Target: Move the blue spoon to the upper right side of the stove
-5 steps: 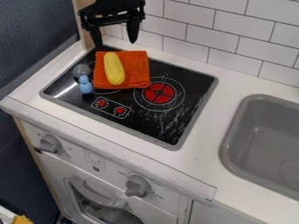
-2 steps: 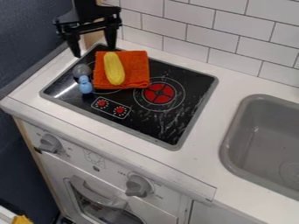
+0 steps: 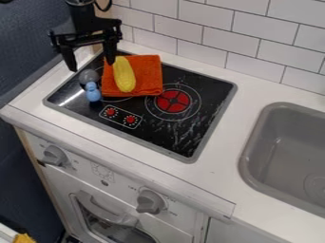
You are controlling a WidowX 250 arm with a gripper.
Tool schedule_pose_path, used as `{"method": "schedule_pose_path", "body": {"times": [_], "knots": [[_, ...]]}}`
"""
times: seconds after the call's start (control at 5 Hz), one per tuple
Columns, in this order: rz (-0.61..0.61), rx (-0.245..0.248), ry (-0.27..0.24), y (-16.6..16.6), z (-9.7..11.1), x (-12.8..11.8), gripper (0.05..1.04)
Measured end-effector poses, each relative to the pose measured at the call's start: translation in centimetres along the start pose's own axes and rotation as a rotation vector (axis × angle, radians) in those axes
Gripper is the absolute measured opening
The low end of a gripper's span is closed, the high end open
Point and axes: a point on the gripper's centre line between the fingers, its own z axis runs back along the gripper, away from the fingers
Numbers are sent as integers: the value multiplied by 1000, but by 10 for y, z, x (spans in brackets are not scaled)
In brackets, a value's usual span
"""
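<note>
The spoon (image 3: 93, 95) lies left of centre, on the left part of the stove (image 3: 168, 135), its blue handle (image 3: 92, 87) toward the front and its grey bowl (image 3: 89, 76) farther back. The pincer (image 3: 92, 66) hangs in the upper left, open and holding nothing, its two fingers spread with the bowl just below them in the picture; how high it hangs I cannot tell.

The step in hand looks to be the grasp. Best to centre the fingers over the handle, come down straight with one on each side, and close only once they are low enough to grip it firmly. The orange cloth (image 3: 148, 78) lies just beside it on the right, with the yellow toy (image 3: 124, 75) on top, so the right finger should go down in the narrow space between handle and cloth without catching the fabric. Once gripped, the spoon should be lifted clear of the toy, carried over the red burner (image 3: 173, 101), and set down gently near the stove's upper right corner, inside the rim.
</note>
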Motion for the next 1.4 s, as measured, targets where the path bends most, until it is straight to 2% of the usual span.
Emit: {"method": "schedule_pose_path", "body": {"times": [0.4, 0.8, 1.0, 1.4], "knots": [[-35, 31, 45, 5, -29, -4, 999], [-35, 70, 56, 13, -45, 0, 999], [-30, 83, 63, 14, -51, 1, 945], [10, 74, 38, 20, -55, 3, 361]]}}
